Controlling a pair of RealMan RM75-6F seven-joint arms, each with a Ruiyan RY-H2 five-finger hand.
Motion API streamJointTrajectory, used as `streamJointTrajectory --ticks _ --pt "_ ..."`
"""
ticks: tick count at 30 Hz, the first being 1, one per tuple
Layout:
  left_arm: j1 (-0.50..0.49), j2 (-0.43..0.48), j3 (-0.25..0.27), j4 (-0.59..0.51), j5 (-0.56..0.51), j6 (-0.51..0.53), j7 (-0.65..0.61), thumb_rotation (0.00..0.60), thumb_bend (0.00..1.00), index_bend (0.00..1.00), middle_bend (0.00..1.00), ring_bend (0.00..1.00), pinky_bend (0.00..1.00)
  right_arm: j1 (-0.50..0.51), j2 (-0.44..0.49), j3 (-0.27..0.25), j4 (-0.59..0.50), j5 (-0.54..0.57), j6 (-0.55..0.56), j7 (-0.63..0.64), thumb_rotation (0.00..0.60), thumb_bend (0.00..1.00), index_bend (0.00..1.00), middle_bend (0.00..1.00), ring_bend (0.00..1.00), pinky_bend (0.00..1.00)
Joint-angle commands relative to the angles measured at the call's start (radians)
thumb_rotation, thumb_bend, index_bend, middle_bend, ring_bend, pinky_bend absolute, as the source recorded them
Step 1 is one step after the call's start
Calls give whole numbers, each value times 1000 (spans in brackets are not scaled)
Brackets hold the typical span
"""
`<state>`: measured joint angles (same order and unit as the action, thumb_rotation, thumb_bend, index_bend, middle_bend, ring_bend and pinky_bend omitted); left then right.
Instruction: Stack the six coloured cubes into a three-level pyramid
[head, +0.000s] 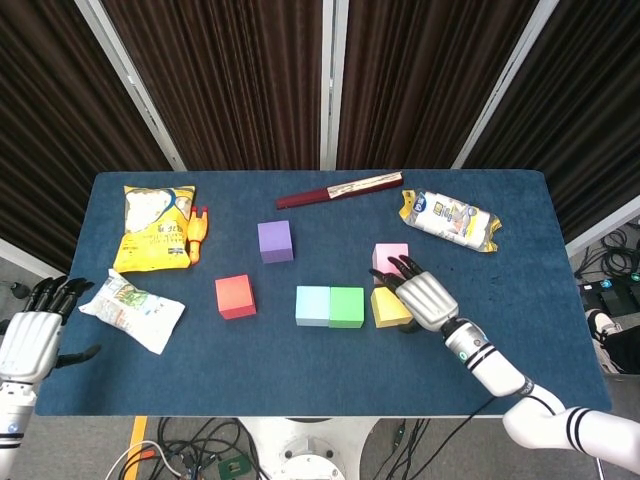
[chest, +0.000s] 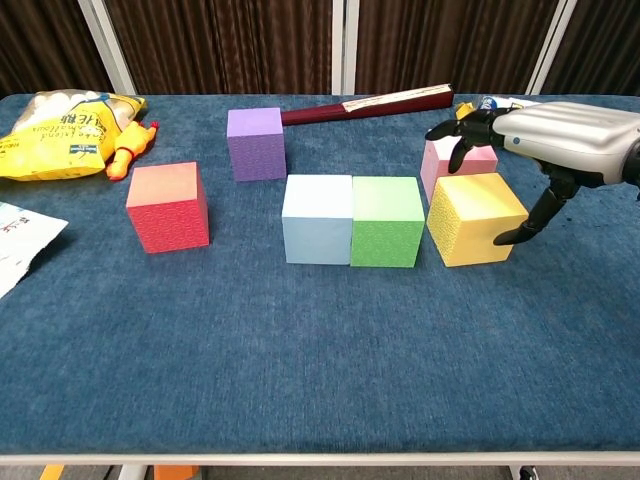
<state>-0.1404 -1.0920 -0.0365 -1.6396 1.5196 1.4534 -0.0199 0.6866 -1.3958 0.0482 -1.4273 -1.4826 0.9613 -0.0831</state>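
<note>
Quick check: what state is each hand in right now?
Left hand: open, holding nothing, off the table's left edge.
Right hand: open, fingers spread over the yellow cube, not gripping it.

yellow cube (head: 385, 307) half under right hand (head: 424, 298) | white packet (chest: 20, 240) cut off

Far across from your right hand, a yellow snack bag (head: 153, 228) with an orange toy (head: 197, 234) touching its edge, a white packet (head: 131, 309) nearer you. Beyond that hand, a dark red stick (head: 340, 190) and a white-and-yellow packet (head: 450, 219), their near ends almost touching.
</note>
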Motion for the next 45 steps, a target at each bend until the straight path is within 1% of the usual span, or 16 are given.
streamJointTrajectory --ticks 1,9,14,24,45 --pt "0 -1 0 2 -1 0 -2 600 0 166 131 58 81 -3 -12 5 10 5 8 2 600 41 84 276 0 0" --pt "-2 -2 -1 5 1 -2 -2 600 0 166 131 58 81 -14 -48 19 33 24 27 -4 600 88 146 384 0 0" --pt "-2 -2 0 4 2 -3 -1 600 0 166 131 58 80 -21 -51 28 14 37 39 -19 600 99 157 419 0 0" --pt "-3 -5 -1 11 2 -5 -9 600 0 166 131 58 81 -16 -47 38 -29 85 -1 -40 600 99 158 420 0 0" --pt "-3 -8 0 24 1 -5 -21 600 0 166 131 58 81 -4 -79 58 -32 121 -8 -85 600 97 168 419 0 0"
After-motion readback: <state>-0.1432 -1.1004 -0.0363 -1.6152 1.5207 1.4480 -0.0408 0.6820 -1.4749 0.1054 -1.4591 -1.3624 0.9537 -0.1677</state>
